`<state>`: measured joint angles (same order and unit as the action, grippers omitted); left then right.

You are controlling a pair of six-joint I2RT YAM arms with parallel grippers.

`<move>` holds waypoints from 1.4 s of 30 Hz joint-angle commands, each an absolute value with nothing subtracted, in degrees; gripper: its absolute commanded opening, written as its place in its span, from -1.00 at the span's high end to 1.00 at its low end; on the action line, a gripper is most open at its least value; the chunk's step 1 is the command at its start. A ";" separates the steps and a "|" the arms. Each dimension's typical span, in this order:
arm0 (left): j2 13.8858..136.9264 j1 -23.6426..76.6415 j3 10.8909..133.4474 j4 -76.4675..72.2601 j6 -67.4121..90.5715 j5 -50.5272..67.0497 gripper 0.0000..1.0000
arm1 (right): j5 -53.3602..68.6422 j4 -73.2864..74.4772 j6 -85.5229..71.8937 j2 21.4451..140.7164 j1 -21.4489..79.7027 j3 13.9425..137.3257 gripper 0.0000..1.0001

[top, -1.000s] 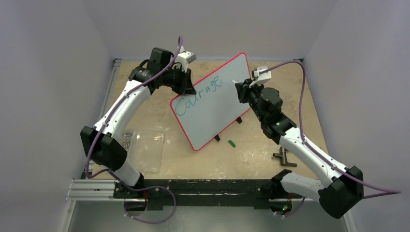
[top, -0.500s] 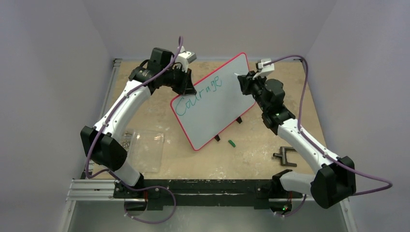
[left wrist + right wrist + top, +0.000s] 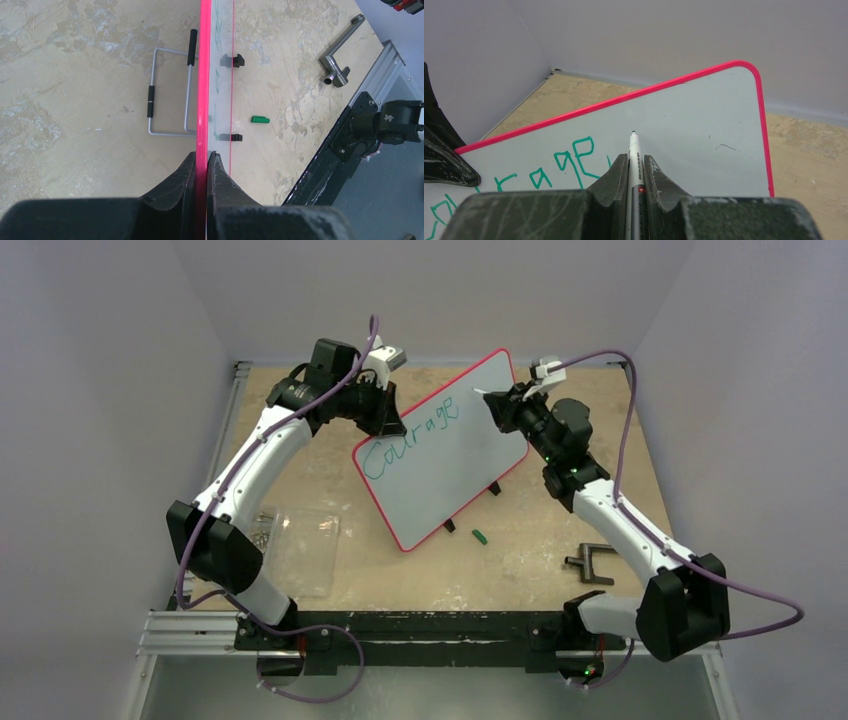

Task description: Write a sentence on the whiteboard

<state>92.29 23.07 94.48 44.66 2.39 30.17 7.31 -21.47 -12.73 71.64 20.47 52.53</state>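
The whiteboard (image 3: 440, 455), glossy white with a red-pink rim, stands tilted on the table. On it is the start of the sentence (image 3: 410, 433), the teal word "Courage". My left gripper (image 3: 386, 421) is shut on the board's upper left edge, and in the left wrist view the rim (image 3: 204, 75) runs straight between the closed left gripper (image 3: 204, 159). My right gripper (image 3: 634, 161) is shut on a white marker (image 3: 633, 145). The marker's tip points at the bare board (image 3: 694, 120) just right of the teal letters (image 3: 571, 162). Whether the tip touches is unclear.
A green marker cap (image 3: 479, 536) lies in front of the board, near its black feet (image 3: 493, 488). A metal handle tool (image 3: 588, 565) lies at front right. A clear plastic sheet (image 3: 300, 548) with small metal parts lies front left. A wire stand (image 3: 170, 95) sits behind the board.
My right arm has swung up and to the left, carrying the marker tip higher along the board beyond the last letter. The left gripper and the board have stayed put.
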 commanded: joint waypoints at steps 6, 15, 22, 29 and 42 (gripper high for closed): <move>91.86 23.03 94.82 46.49 -1.93 19.78 1.00 | 10.71 -25.41 -13.94 73.57 19.57 56.12 1.00; 91.68 23.03 94.92 46.45 -1.93 19.89 1.00 | 10.43 -25.65 -14.10 75.31 19.47 56.45 1.00; 91.53 23.12 94.70 46.49 -2.02 19.72 1.00 | 8.73 -25.45 -13.83 76.17 19.41 56.47 1.00; 91.48 23.29 94.73 46.49 -1.98 19.73 1.00 | 6.87 -24.25 -13.16 77.05 18.94 57.83 1.00; 91.33 23.55 94.75 46.55 -2.05 19.28 1.00 | 4.68 -21.00 -11.63 75.87 18.56 59.43 1.00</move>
<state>92.14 23.55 94.48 44.60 2.42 29.61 5.52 -21.06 -12.62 77.56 18.94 57.17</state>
